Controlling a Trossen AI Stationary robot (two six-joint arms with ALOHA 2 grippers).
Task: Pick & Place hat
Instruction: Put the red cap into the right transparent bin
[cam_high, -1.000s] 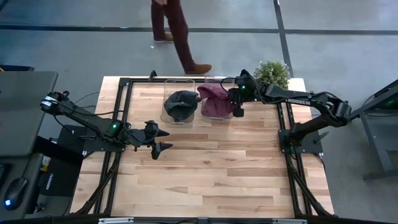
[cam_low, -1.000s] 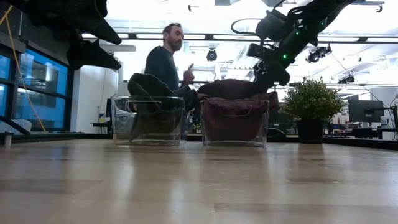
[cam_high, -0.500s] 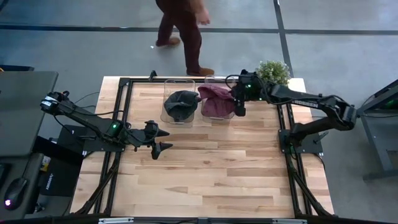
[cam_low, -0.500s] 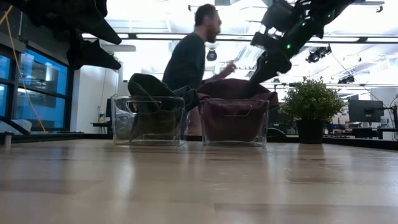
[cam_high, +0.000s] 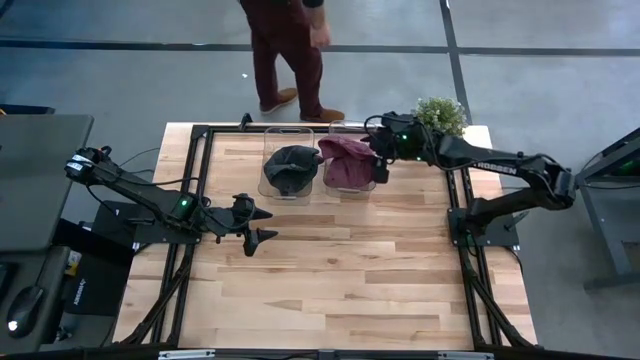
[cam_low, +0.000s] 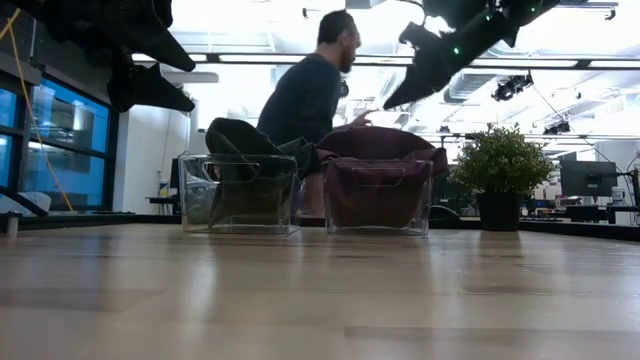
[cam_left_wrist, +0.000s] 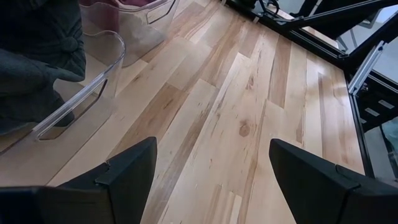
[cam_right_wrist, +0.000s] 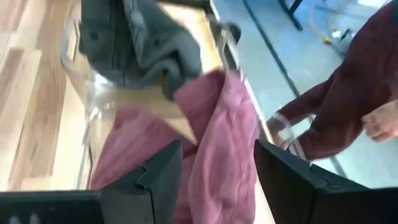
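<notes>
Nearer than the bins, the left gripper (cam_high: 258, 222) hangs open over bare table (cam_high: 340, 270); the maroon hat (cam_high: 345, 160) sits in its clear bin (cam_high: 372, 186), beside the grey hat's bin (cam_high: 268, 186); the right gripper (cam_high: 380, 168) hovers open just above the maroon hat; beyond stands a person (cam_high: 290, 50).

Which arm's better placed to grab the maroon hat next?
Right. Its hand hovers open just above the maroon hat in the clear bin. The left hand waits open mid-table, farther off.
</notes>
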